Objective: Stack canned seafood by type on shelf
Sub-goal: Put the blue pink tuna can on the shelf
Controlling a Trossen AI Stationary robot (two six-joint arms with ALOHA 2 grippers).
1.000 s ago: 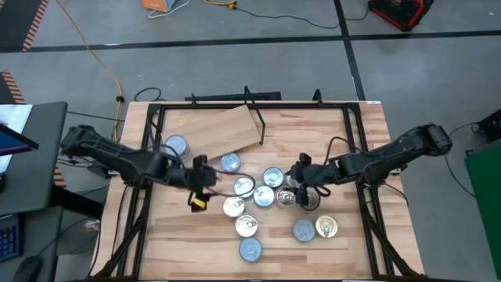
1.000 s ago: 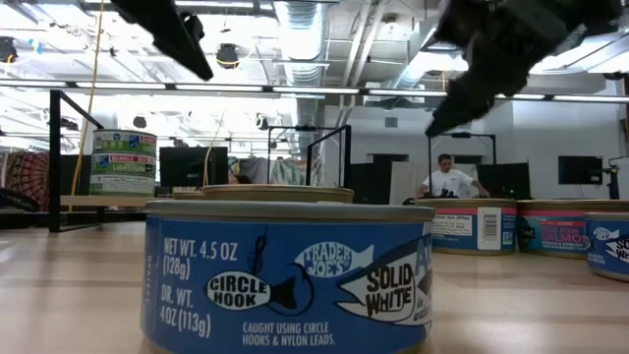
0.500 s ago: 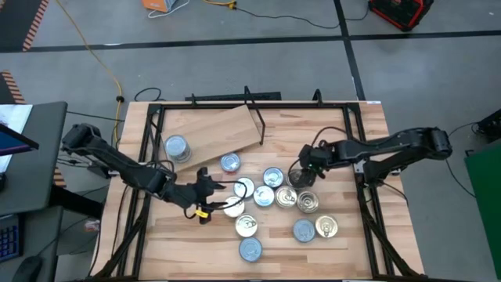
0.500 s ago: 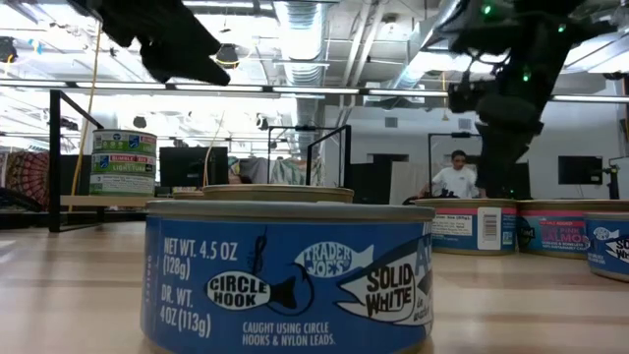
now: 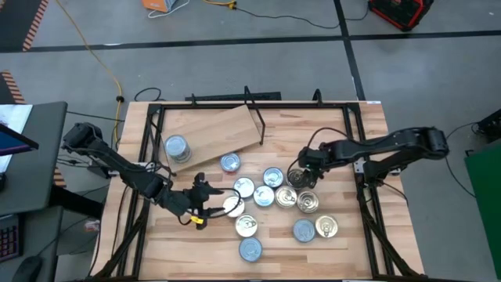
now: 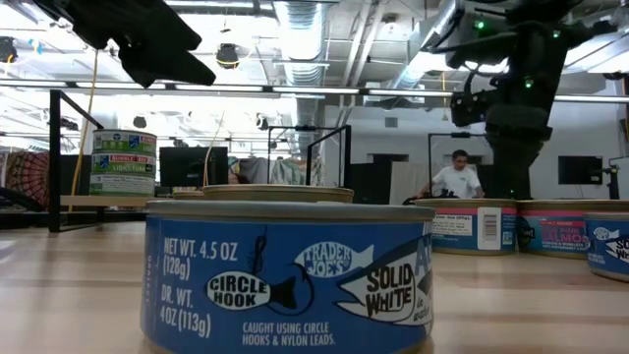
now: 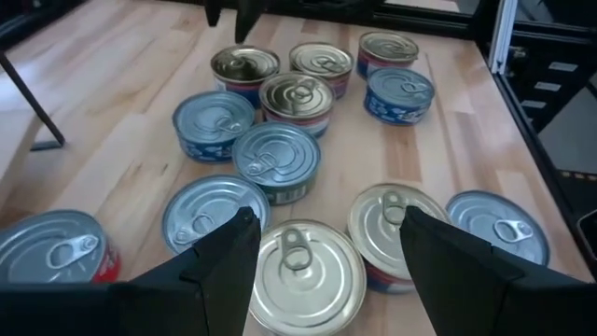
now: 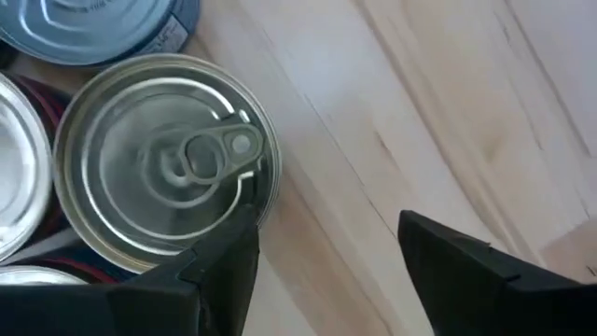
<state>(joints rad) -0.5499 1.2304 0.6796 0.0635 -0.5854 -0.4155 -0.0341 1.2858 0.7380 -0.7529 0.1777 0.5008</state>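
- Left wrist view shows the left gripper [image 7: 322,257] with its fingers spread apart, holding nothing — a cream-lidded tin [image 7: 298,276] lies flat between them, just below the tips.
- Ahead of this gripper the other canned seafood [image 5: 270,200] sits in a loose cluster on the tabletop [image 5: 344,251], lids up.
- Right wrist view: the right gripper [image 8: 326,252] is also open and empty. One finger [image 8: 219,271] is at the rim of a gold-lidded tin [image 8: 168,154]; I cannot tell if it touches.
- From above, this gripper hangs at the far right edge of the cluster.
- Behind both grippers lies the shelf [image 5: 215,129], and a stack of two tins stands near its left corner — well apart from the others.
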